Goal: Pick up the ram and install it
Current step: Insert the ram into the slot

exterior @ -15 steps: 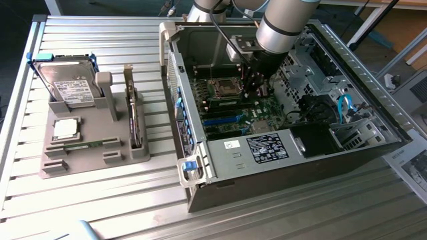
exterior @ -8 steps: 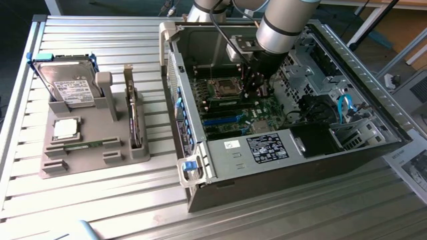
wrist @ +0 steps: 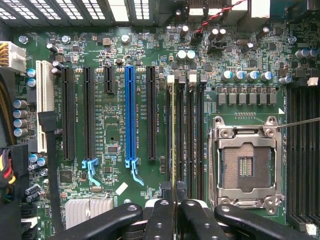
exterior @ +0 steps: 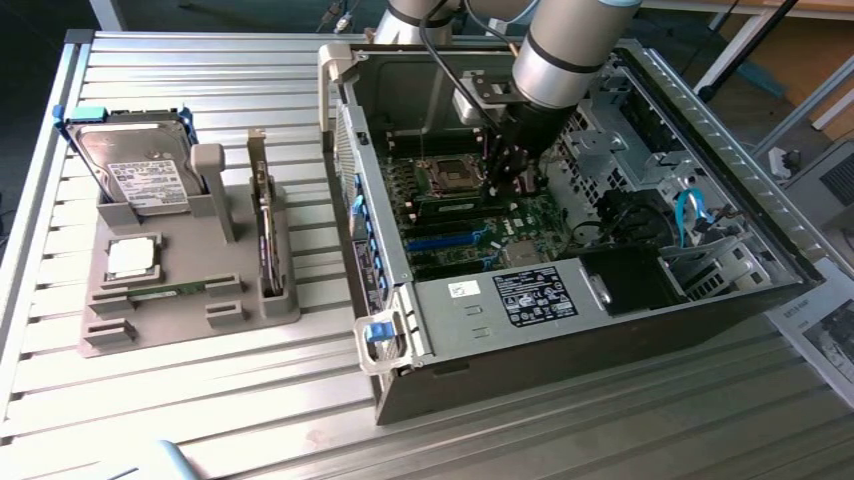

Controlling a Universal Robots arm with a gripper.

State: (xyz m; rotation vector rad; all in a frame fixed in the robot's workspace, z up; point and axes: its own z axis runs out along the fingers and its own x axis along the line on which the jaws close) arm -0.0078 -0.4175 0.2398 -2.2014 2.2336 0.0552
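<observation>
The long, thin green ram stick (wrist: 173,140) is held on its edge between the black fingers (wrist: 162,217). The fingers are closed tight on it. The stick is seen from its thin side. It is lined up along the row of long black slots (wrist: 190,135), at the side of the row away from the square silver chip socket (wrist: 248,165). It cannot be told if the stick is pushed all the way in. A long blue slot (wrist: 130,115) is seen further along the green board (wrist: 110,135), apart from the stick.

In the exterior view, the grey robot arm (exterior: 561,55) is seen reaching down into the open black computer case (exterior: 694,300). The case is laid on the ribbed metal worktop (exterior: 200,400). On the exterior view's left, a grey holder (exterior: 174,320) is set apart from the case, and a silver hard drive (exterior: 134,170) is stood in it.
</observation>
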